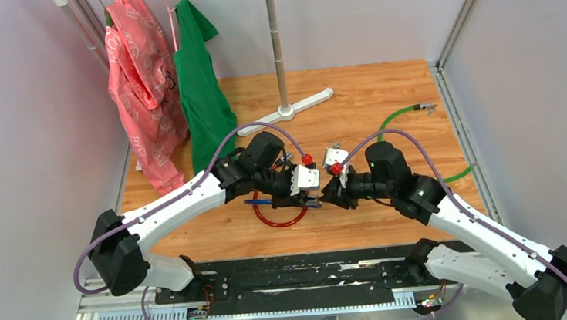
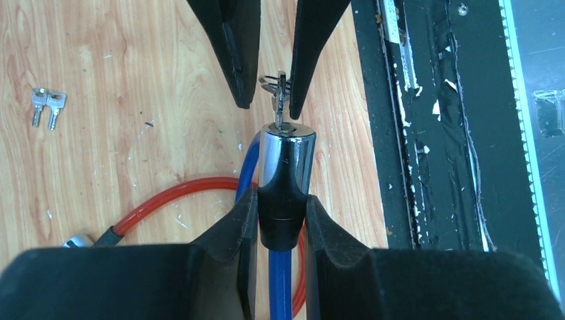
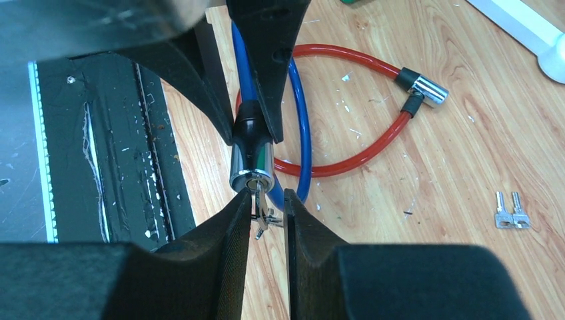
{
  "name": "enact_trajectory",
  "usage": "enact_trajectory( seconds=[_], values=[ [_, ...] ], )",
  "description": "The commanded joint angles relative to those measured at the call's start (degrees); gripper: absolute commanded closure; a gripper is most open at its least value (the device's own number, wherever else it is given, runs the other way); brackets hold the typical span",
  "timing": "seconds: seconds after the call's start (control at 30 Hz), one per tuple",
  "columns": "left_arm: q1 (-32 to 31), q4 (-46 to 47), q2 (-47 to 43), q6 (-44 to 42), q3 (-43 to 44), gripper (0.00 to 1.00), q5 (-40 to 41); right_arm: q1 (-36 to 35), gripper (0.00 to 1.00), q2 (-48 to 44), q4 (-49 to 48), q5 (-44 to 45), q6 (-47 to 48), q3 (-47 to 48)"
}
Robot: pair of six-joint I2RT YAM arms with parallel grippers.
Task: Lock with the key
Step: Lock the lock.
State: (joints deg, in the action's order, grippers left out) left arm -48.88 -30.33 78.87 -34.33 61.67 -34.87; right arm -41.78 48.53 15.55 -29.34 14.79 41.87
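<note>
A pale wooden tabletop (image 1: pixel 383 97) lies between grey walls (image 1: pixel 21 113). At the back left hang a pink garment (image 1: pixel 138 87) and a green garment (image 1: pixel 201 90), near a metal pole (image 1: pixel 276 44). A glossy red cable (image 3: pixel 353 52) and two spare keys (image 2: pixel 48 107) lie nearby. The left pincer (image 2: pixel 281 197) is clamped on the chrome lock (image 2: pixel 286 160) of a blue cable (image 3: pixel 301 113). The small grey key (image 2: pixel 280 97) stands in its keyhole, between the narrowly parted fingers of the right pincer (image 3: pixel 266 195). Whether they press it I cannot tell.

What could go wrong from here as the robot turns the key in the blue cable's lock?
1. The right fingers flank the small key loosely and off-centre; closing may snag its ring or slip off.
2. The left fingers grip the lock barrel only at its black base, so twisting might spin the barrel.
</note>
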Motion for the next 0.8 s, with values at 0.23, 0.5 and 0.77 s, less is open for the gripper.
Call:
enact_trajectory(
  seconds=[0.23,0.5,0.77],
  values=[
    [0.4,-3.4,1.3,-1.1,-1.3,1.00,4.0,0.7,0.83,2.3,1.6,-1.1,2.9,0.8],
    [0.4,-3.6,1.2,-1.3,-1.4,1.00,4.3,0.6,0.97,2.8,4.4,-2.2,7.8,1.3],
    [0.4,-3.8,1.1,-1.7,-1.6,1.00,4.3,0.7,1.00,1.7,7.0,-2.5,12.4,1.4]
  ],
)
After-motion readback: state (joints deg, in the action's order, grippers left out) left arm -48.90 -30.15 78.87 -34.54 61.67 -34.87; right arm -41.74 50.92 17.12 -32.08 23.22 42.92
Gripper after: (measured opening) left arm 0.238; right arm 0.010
